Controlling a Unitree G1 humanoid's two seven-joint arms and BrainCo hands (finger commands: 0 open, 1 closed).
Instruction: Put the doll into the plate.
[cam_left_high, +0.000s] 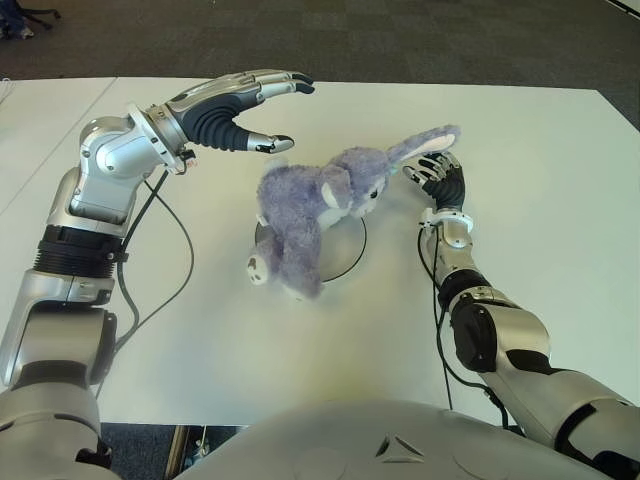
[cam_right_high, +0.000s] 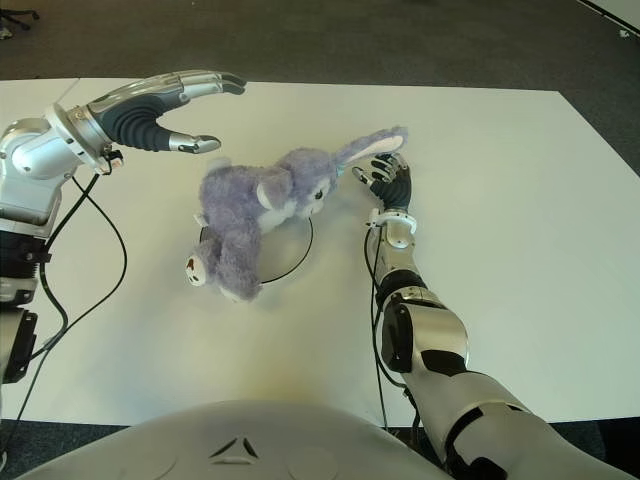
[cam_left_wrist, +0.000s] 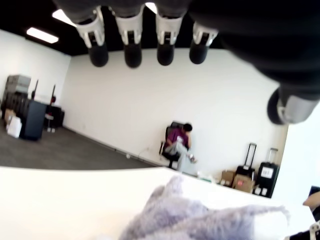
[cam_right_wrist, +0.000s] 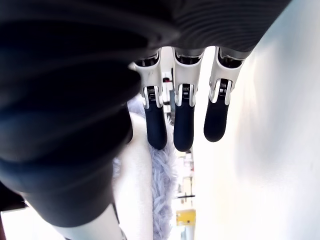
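The doll (cam_left_high: 310, 205), a lilac plush rabbit, lies sprawled across the plate (cam_left_high: 347, 258), a shallow round dish on the white bench (cam_left_high: 540, 180). Its body covers most of the dish, so only the rim arc nearest the right hand is exposed. One foot hangs over the rim toward the robot's left, and the head and one long ear reach past the rim toward the right.

The right hand (cam_left_high: 437, 178) shows just beside the ear tip, low over the bench. In its wrist view the fingers (cam_right_wrist: 183, 125) hang extended and apart, with lilac fur close behind them but nothing enclosed; whether a fingertip touches the ear cannot be told.

The left hand (cam_left_high: 262, 112) hovers above the bench on the far left side of the doll, clear of it. Its fingers are stretched out and its thumb is held away, and it grasps nothing.

Judged from this arrangement, the placement is nearly or fully complete, and what remains is to clear the hands.

Possible failures:
- A right fingertip may catch the soft ear as the hand draws away and drag the head, and with it the light body, off the dish.
- The overhanging foot and head leave the doll poorly centred, so a slight nudge from either hand could roll it onto the bench.
- The plate itself may slide.
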